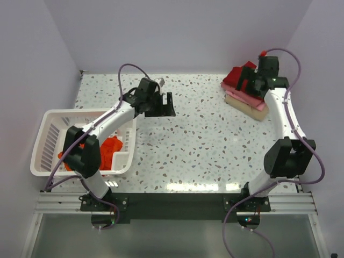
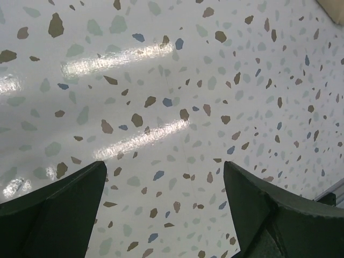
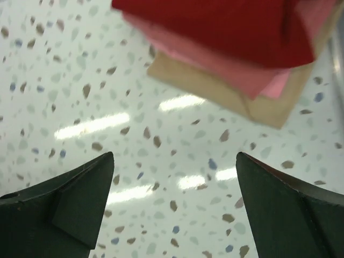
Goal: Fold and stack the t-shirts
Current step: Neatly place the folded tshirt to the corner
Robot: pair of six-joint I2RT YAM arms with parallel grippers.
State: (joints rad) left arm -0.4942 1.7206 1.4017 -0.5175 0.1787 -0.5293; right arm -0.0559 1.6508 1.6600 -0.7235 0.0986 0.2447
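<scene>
A stack of folded t-shirts lies at the table's far right: dark crimson [image 1: 236,75] on top, pink [image 1: 248,100] under it, tan [image 1: 252,110] at the bottom. The right wrist view shows the same stack, crimson [image 3: 215,27], pink [image 3: 236,75], tan [image 3: 269,107]. My right gripper [image 1: 248,80] is open and empty, hovering over the stack's near edge. A bright orange-red shirt [image 1: 110,151] lies crumpled in the white basket [image 1: 45,141]. My left gripper [image 1: 164,105] is open and empty above bare table, far from any shirt.
The white slotted basket sits at the table's left edge beside the left arm. Purple walls close in the back and both sides. The speckled tabletop [image 1: 204,134] spreads between the two arms.
</scene>
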